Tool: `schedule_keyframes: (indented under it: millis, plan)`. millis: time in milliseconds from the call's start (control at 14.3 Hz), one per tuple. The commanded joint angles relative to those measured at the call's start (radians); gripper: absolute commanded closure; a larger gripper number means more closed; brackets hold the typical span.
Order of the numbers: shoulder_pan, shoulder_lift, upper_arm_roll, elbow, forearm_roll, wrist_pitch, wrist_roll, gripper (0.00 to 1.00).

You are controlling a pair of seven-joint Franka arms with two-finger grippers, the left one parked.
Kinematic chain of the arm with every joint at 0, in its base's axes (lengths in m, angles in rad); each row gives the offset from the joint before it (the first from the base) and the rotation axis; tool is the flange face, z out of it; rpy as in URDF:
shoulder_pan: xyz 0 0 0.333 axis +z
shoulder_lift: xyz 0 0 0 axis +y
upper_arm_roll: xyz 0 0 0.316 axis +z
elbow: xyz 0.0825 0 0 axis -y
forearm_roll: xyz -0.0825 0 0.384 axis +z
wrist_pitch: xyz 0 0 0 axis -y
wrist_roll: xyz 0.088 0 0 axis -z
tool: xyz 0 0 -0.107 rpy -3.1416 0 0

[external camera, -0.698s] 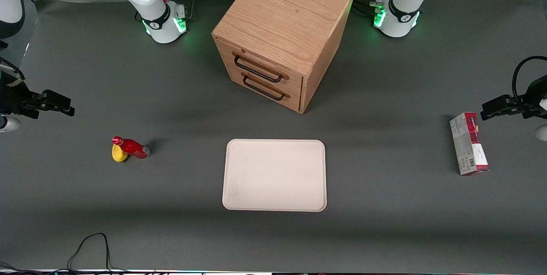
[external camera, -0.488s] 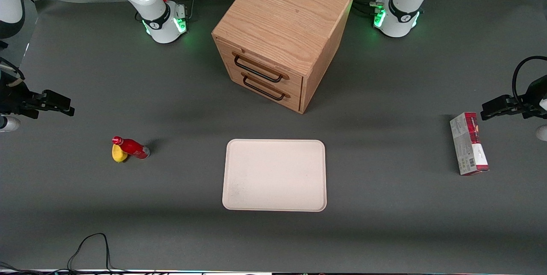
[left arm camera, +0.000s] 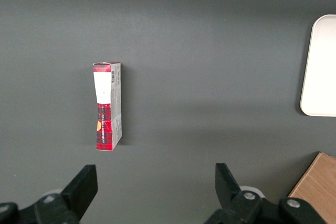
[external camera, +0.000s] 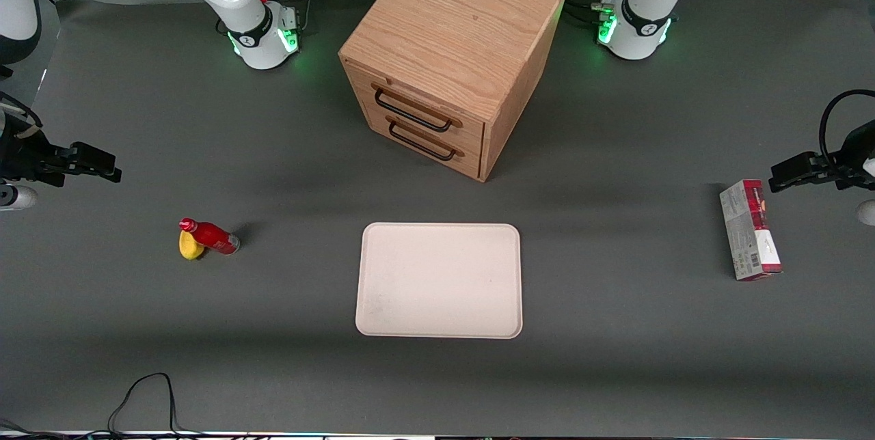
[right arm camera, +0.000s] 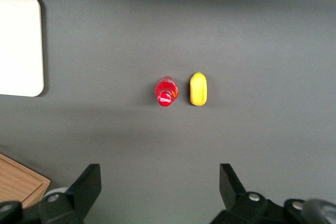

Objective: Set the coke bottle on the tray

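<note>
The coke bottle [external camera: 208, 236] is small and red with a red cap. It stands upright on the grey table toward the working arm's end, touching or nearly touching a yellow lemon-like lump [external camera: 190, 246]. The right wrist view shows the bottle [right arm camera: 166, 92] from above. The cream-white tray [external camera: 439, 280] lies empty mid-table, in front of the cabinet; its corner shows in the right wrist view [right arm camera: 20, 43]. My right gripper [external camera: 102, 168] hovers above the table, farther from the front camera than the bottle and apart from it. It [right arm camera: 159, 170] is open and empty.
A wooden two-drawer cabinet [external camera: 444, 57] stands farther from the front camera than the tray. A red-and-white carton [external camera: 750, 228] lies toward the parked arm's end. A black cable [external camera: 143, 392] loops at the table's near edge.
My right gripper has shifted very slightly away from the front camera. The bottle, lemon and tray have not moved.
</note>
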Motion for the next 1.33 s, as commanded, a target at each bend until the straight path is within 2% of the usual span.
schedule_keyframes:
  millis: [0,488,977,1256]
  plan:
    - [0.003,-0.095,-0.024,-0.128,-0.014,0.059,-0.069,0.00]
    - [0.014,-0.120,-0.041,-0.225,-0.013,0.128,-0.096,0.00]
    - [0.031,-0.040,-0.034,-0.355,0.001,0.370,-0.086,0.00]
    - [0.033,-0.020,-0.034,-0.539,0.004,0.640,-0.086,0.00]
